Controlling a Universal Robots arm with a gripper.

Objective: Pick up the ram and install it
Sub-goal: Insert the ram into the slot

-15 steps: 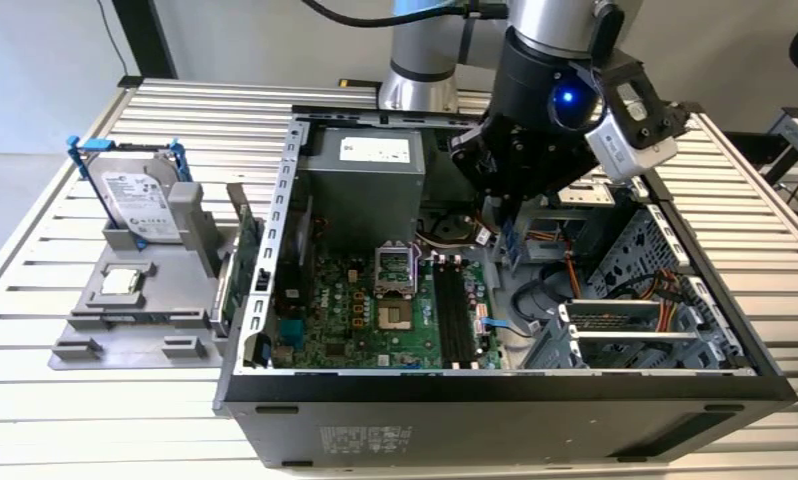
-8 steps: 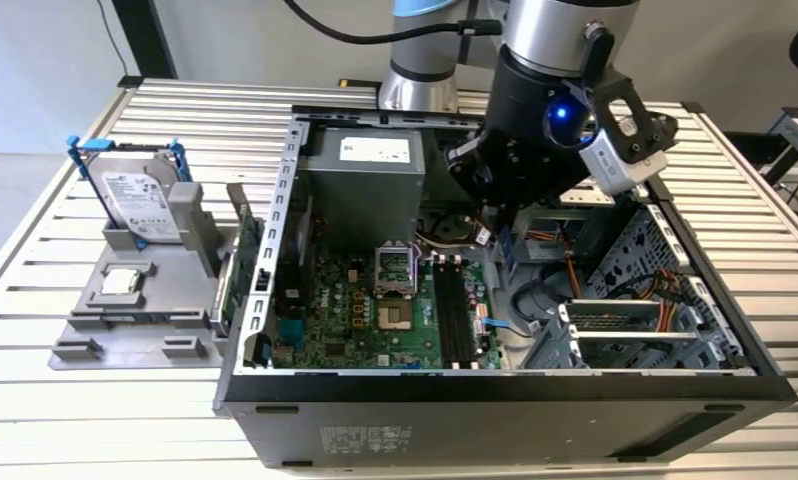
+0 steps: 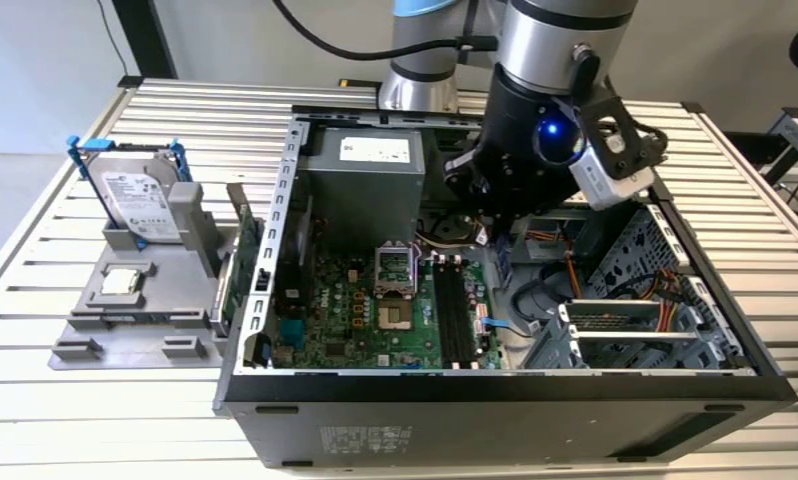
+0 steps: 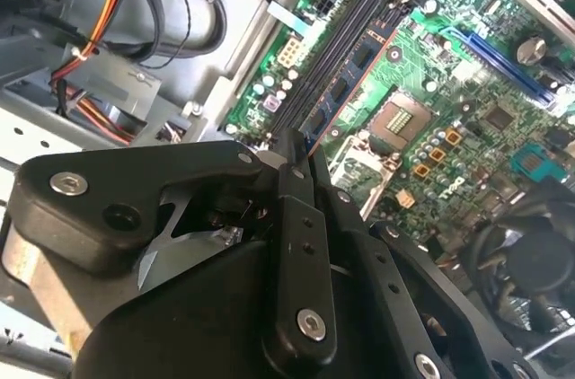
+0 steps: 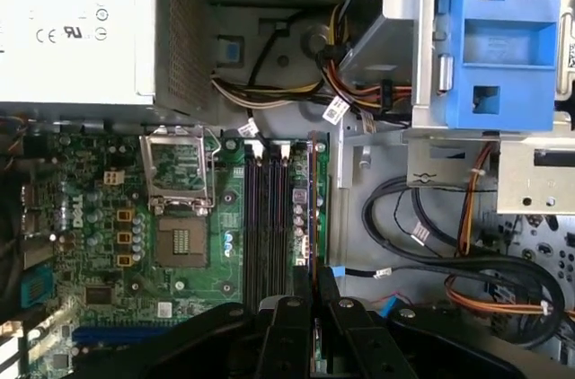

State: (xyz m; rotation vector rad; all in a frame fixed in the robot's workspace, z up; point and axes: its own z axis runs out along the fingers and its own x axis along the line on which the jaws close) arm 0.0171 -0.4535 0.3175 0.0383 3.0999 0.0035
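**The gripper (image 4: 304, 147) pinches the middle of the ram (image 4: 346, 83) above the green board (image 5: 225, 208).**
In both wrist views the two black fingers (image 4: 296, 244) are closed tight on the thin, flat stick. The ram stands on its edge, in line with the long black slots (image 5: 268, 217) and just beside them. I cannot tell if it is pushed all the way down. It has small dark square chips in a row. The board is bumpy with tiny parts and has a shiny square metal socket (image 5: 180, 177). In the middle of the exterior view, the silver arm (image 3: 559, 40) reaches down into the open grey metal case (image 3: 506, 395). A silver drive (image 3: 139, 200) stands at the left on the ribbed table (image 3: 79, 420).
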